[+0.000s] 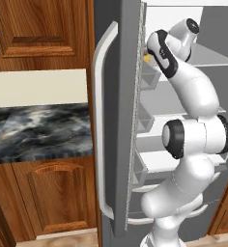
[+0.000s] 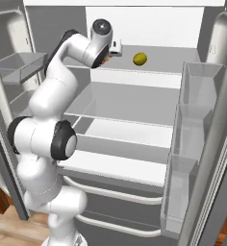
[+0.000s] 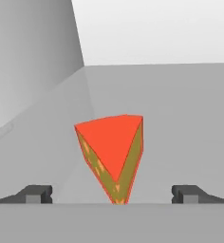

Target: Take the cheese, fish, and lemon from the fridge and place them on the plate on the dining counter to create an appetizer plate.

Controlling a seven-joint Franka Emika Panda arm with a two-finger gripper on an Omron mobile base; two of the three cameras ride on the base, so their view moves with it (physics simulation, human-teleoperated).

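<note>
We've got the cheese (image 3: pixel 115 154) sitting on the top shelf of the open fridge (image 2: pixel 134 96), and in the hand view it stands right between the two fingertips (image 3: pixel 35 193), which are spread wide apart with nothing pinched; the gripper (image 3: pixel 112 194) isn't touching the wedge as far as we can see. The wedge points its sharp end toward the camera and down in that view, so its long axis runs from the hand toward the back wall of the fridge, with the broad orange-red face turned up (the darker yellow side with holes faces the right of that view). From the right base view the hand is tucked into the upper left part of the shelf, and the lemon (image 2: pixel 140 58) rests on the same shelf, well apart to the right of the hand, with nothing between them. The shelves below look bare white, and the right door's bins (image 2: pixel 192 139) stand open at the side. The left base view gives us something different: the grey left door (image 1: pixel 117 120) with its long curved handle (image 1: pixel 100 130) blocks most of the interior, and just a small yellow bit shows past the arm near the wrist. That view also catches the marbled stone counter (image 1: pixel 38 130) and brown wood cabinets (image 1: pixel 48 198) left of the fridge.
</note>
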